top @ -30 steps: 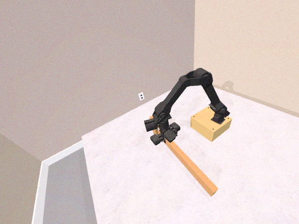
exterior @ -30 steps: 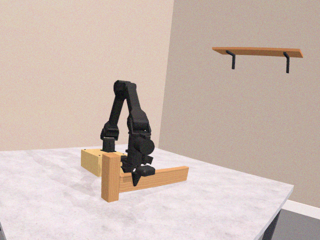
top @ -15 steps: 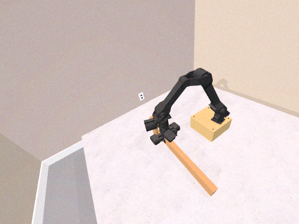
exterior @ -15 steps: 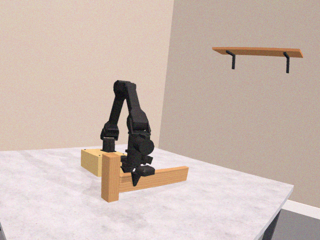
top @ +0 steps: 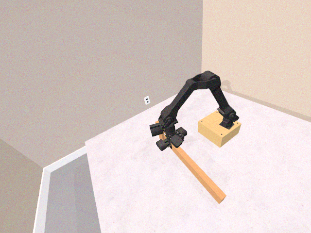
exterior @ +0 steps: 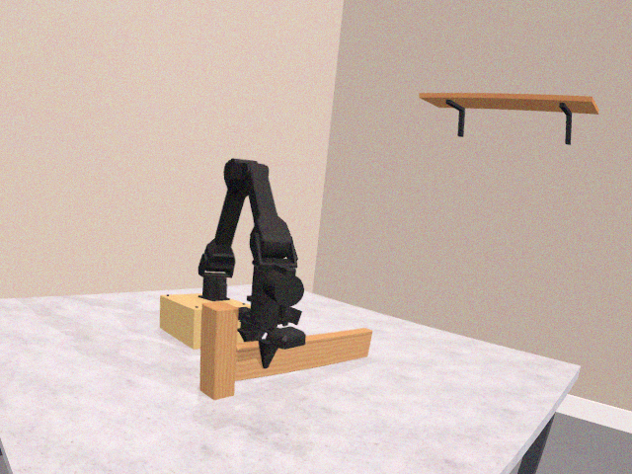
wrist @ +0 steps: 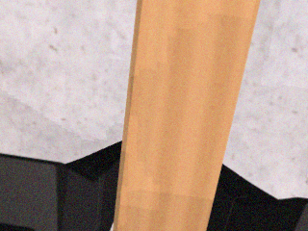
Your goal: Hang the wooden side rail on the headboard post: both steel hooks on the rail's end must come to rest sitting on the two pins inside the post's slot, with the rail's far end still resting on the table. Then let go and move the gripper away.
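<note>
The wooden side rail [top: 196, 170] [exterior: 326, 352] [wrist: 183, 106] runs from the post out across the table. My gripper [top: 170, 144] [exterior: 264, 352] [wrist: 162, 150] is shut on the rail near its post end, one finger on each side. The upright headboard post [exterior: 217, 352] stands on the table; in the top view it is mostly behind the gripper. In the exterior view the rail's near end meets the edge of the post with no gap that I can see. The hooks, the slot and the pins are hidden, so I cannot tell whether the hooks sit on the pins.
The arm's base stands on a light wooden block [top: 213, 132] [exterior: 178, 321] beside the rail. The table [top: 140, 190] [exterior: 356, 418] has an open edge on the left in the top view. A wall shelf [exterior: 510, 102] hangs high on the right in the exterior view.
</note>
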You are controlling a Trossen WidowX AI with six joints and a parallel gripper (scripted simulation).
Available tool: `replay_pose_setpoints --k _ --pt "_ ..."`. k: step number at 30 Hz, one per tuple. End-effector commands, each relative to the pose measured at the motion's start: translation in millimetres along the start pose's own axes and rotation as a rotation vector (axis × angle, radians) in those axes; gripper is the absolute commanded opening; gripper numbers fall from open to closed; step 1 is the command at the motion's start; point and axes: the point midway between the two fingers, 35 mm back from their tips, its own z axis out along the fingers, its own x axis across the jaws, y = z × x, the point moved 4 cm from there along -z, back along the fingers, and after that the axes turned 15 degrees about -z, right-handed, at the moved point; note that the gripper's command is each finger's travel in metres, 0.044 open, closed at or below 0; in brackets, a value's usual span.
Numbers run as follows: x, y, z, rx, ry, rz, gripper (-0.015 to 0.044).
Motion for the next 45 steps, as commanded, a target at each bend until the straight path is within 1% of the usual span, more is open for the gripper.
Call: replay_pose_setpoints --k 1,45 --pt "-0.5 -2.0 -2.1 0.007 -0.003 -0.004 0.0" --pt "0.8 -6.5 -1.7 0.008 -0.003 -0.004 0.0"
